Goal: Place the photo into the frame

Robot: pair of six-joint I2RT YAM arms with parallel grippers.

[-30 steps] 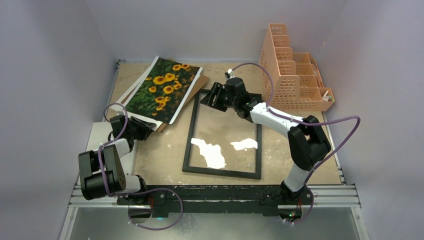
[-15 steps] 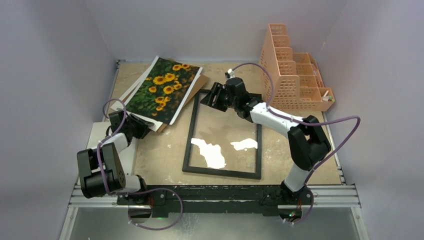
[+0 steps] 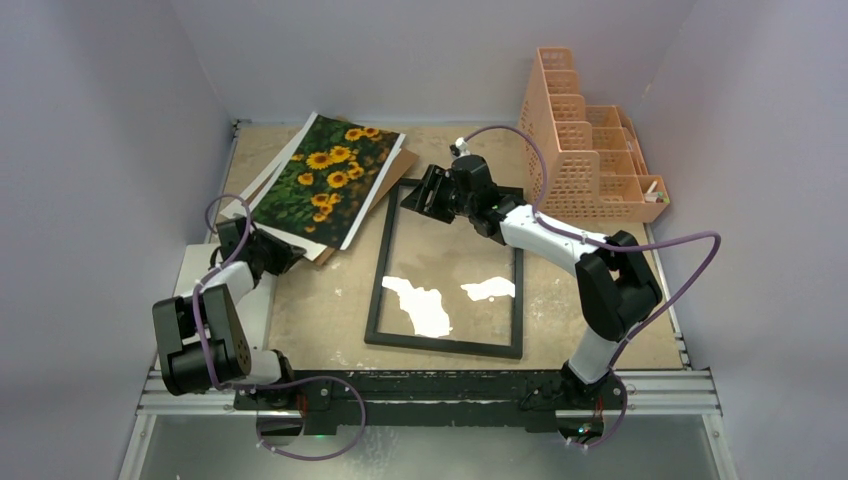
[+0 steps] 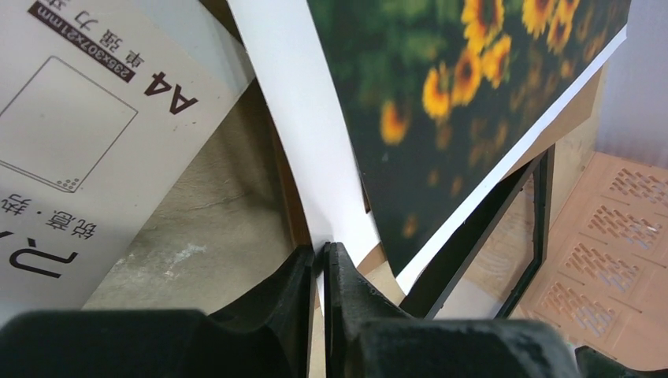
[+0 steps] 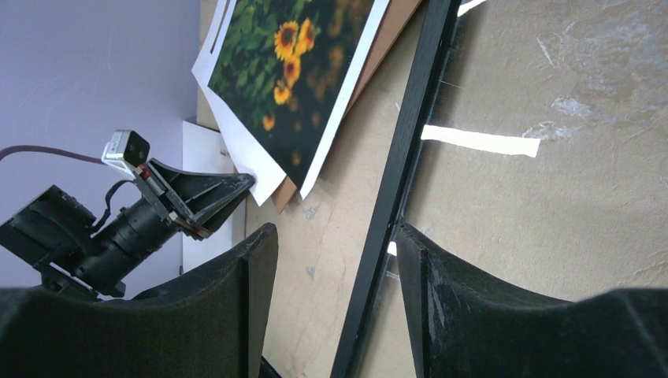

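The sunflower photo [image 3: 325, 180] lies on a stack of papers and a brown board [image 3: 388, 183] at the far left, left of the frame. The black frame [image 3: 378, 290] lies flat mid-table, its glass reflecting light. My left gripper [image 3: 288, 253] sits at the stack's near corner. In the left wrist view its jaws [image 4: 323, 252] are shut on the corner of a white sheet [image 4: 303, 142] that lies just under the photo [image 4: 473, 118]. My right gripper [image 3: 420, 195] is open over the frame's far-left corner. The frame's left bar [image 5: 402, 157] runs between its fingers [image 5: 260, 268].
A peach mesh organizer [image 3: 590, 150] stands at the far right against the wall. A white slab [image 3: 195, 270] with A4 printed on it lies by the left arm. Walls close in on the left, back and right.
My left gripper has moved a little left along the stack's near corner and closed on the white sheet. The right arm and the frame have not moved.
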